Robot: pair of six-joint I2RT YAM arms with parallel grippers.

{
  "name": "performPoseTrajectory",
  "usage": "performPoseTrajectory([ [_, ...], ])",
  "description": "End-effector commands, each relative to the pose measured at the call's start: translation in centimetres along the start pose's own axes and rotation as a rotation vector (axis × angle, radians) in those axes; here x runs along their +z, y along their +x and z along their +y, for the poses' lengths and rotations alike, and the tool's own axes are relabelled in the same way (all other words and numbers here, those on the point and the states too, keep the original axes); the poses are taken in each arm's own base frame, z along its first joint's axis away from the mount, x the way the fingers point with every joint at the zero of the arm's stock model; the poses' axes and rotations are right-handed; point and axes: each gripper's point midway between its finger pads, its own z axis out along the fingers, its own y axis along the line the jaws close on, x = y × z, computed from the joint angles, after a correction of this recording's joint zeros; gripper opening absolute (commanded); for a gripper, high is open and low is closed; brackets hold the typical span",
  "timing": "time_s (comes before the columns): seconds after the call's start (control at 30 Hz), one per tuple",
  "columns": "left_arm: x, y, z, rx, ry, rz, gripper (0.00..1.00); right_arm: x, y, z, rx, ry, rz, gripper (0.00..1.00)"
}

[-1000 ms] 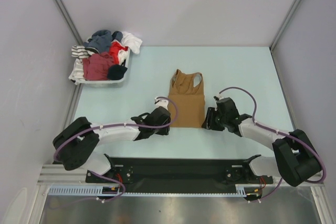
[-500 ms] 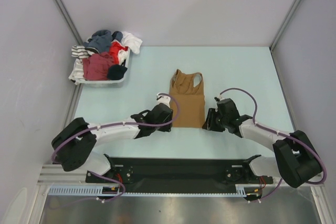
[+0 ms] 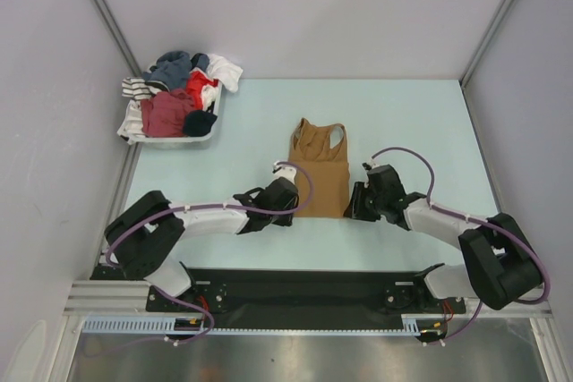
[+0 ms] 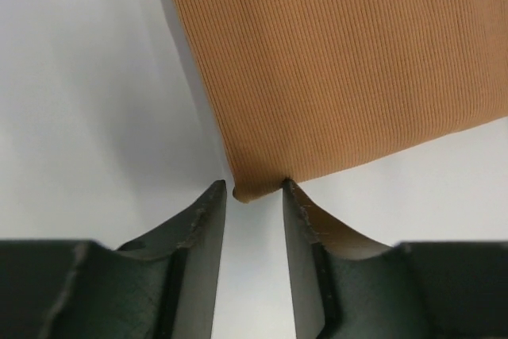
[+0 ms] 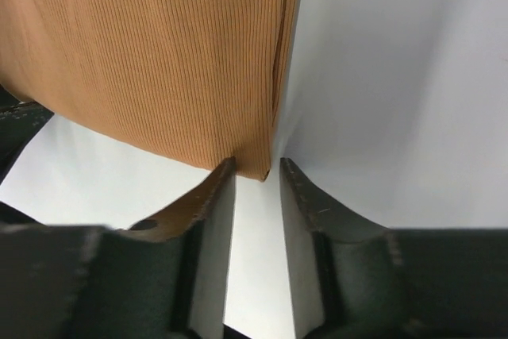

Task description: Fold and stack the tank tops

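The near hem corners of the tan tank top (image 3: 319, 176) were straddled by the left gripper (image 4: 254, 188) and right gripper (image 5: 258, 166), both parted, nothing clenched

Cannot see the tan top (image 4: 349, 61) whole in either wrist view; cannot sort the heaped clothes (image 3: 175, 100) by kind.

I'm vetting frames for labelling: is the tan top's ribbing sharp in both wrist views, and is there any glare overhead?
Left wrist: tan tank top ribbing crisp. Right wrist: ribbing crisp, faint shadow along its edge. Top external: even light, no glare on the table.
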Motion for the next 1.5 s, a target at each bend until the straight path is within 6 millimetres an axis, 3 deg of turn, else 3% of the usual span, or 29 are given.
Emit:
performPoseTrajectory([
  [0.0, 0.3, -1.4, -0.9, 0.009, 0.030, -0.043, 0.36, 0.4, -0.8, 0.6, -0.014, -0.015, -0.011, 0.33],
  [0.17, 0.2, -0.9, -0.2, 0.012, 0.002, -0.037, 0.10, 0.4, -0.5, 0.7, -0.011, -0.016, 0.007, 0.04],
  [0.27, -0.1, -1.0, 0.2, 0.014, -0.015, -0.039, 0.00, -0.1, -0.5, 0.7, -0.008, -0.010, 0.005, 0.00],
  [0.73, -4.0, -0.9, -1.3, -0.028, 0.091, 0.020, 0.00, -4.4, -1.3, 2.1, -0.014, -0.019, -0.008, 0.00],
  [1.0, -5.6, 0.2, -1.9, -0.058, 0.121, 0.049, 0.00, -6.1, -0.4, 2.2, 0.007, -0.007, 0.001, 0.00],
  [1.17, -6.4, -0.4, -2.0, -0.068, 0.118, 0.047, 0.00, -7.4, -0.3, 2.4, 0.009, 0.005, 0.003, 0.01],
  [1.47, -6.7, 2.5, -2.7, -0.079, 0.139, 0.106, 0.00, -8.2, 1.7, 2.0, 0.010, 0.040, 0.045, 0.00],
])
